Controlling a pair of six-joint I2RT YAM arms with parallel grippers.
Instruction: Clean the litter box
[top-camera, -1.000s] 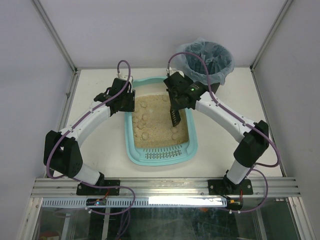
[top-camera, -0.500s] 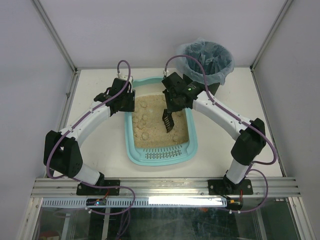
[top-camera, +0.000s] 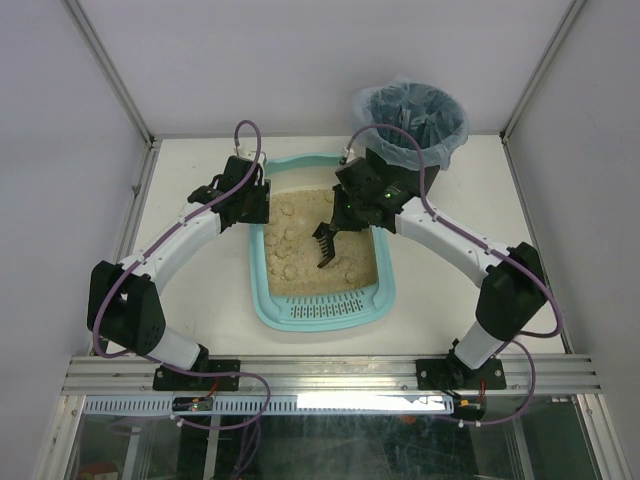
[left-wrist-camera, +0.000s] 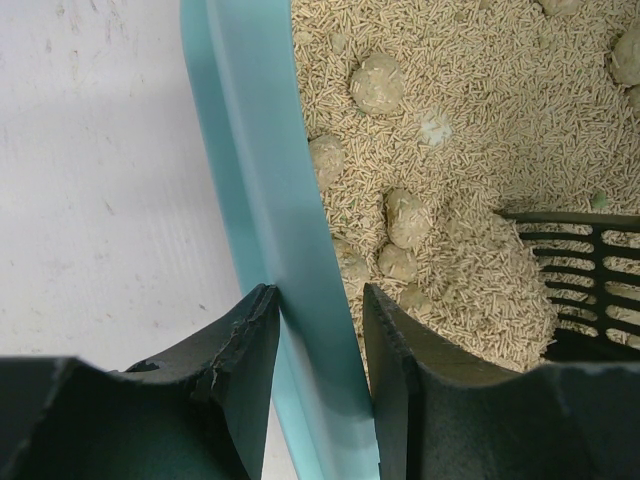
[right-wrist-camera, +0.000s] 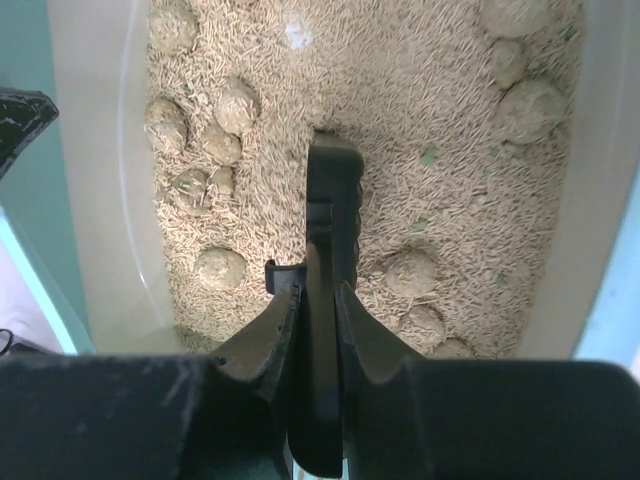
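Scoop (top-camera: 322, 245) now leftward, litter box (top-camera: 262, 298) beneath right claw (right-wrist-camera: 318, 298)

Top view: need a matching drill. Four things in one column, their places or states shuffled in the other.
Things
1. scoop
2. bin
3. left claw
4. right claw

Places or states
A. gripping the box rim, left side
B. bag-lined, past the box's far right corner
C. shut on the scoop's handle
D. head down at the litter

Pairs: 1-D, 2-B, 3-A, 4-C
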